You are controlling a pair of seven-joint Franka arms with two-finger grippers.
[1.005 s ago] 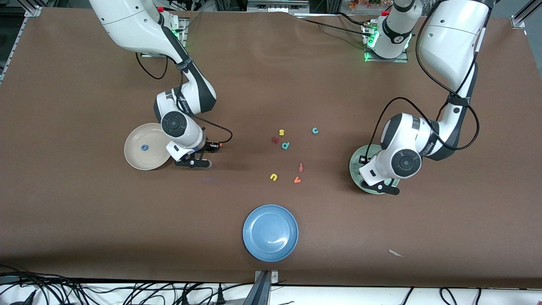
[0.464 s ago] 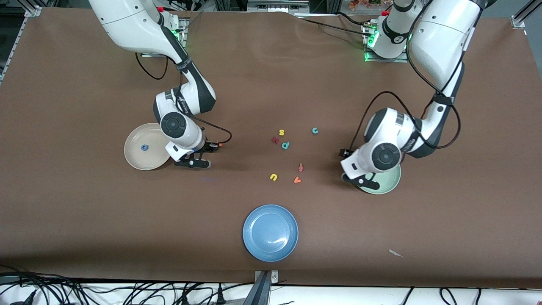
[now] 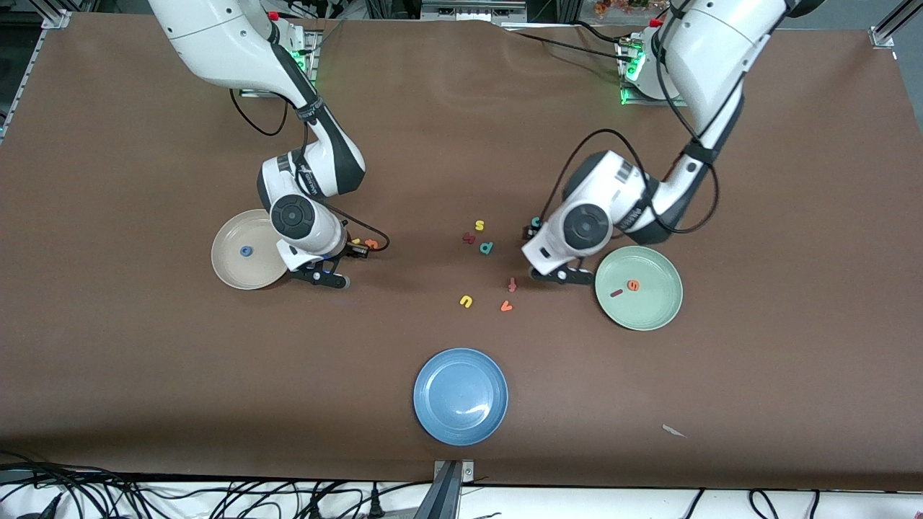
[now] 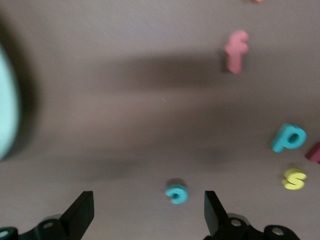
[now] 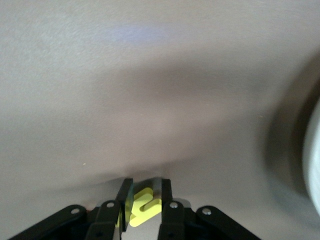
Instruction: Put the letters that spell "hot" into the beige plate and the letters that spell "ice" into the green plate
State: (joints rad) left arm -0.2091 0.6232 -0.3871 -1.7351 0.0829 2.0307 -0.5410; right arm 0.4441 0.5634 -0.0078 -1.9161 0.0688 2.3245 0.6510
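Teal c (image 4: 176,193), loose on the bench near its middle, just under the left gripper (image 4: 149,212), jaws wide apart: centre them over it, descend straight, close gently, carry to the green plate (image 3: 660,315), which holds the dark red i (image 3: 616,293) and orange e (image 3: 633,285). Right gripper (image 5: 144,200), part open around the yellow h (image 5: 143,205), hangs beside the beige plate (image 3: 229,270) holding the blue o (image 3: 246,251); orange t (image 3: 371,244) probably lies close by. Teal p (image 4: 288,137), yellow s (image 4: 293,179) and red f (image 4: 236,50) crowd nearby; blue plate (image 3: 433,418) sits toward the front edge.
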